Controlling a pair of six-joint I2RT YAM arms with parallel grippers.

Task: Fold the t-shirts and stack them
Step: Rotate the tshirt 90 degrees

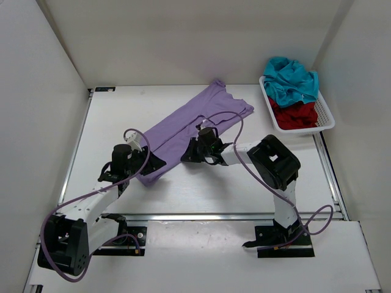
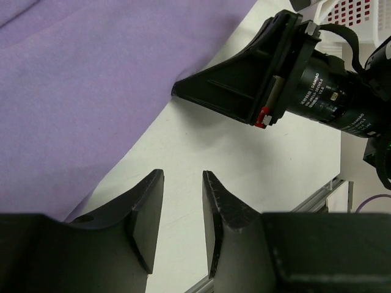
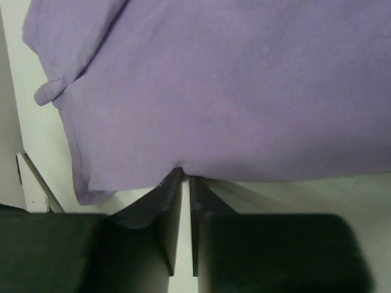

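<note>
Three t-shirts are in play, and only one is out. The lavender t-shirt lies flat on the bench, running across the middle from about 7 o'clock up to 1 o'clock. The teal t-shirt and the dark red t-shirt sit crumpled in the white mesh basket at 2 o'clock, teal on top.

The step in hand looks like a later fold of the lavender shirt. The right pincer is clenched on the shirt's near edge, where the cloth puckers slightly at its tips. The left pincer is released, its fingers apart with nothing between them. It hovers over bare bench just beside the shirt's 7 o'clock corner, not yet on the fabric.

The next move probably calls for the left pincer to shift toward 10 o'clock onto that corner and close on it. Both arms could then lift the edge evenly and carry it across — one held corner alone would likely drag the fold askew.
</note>
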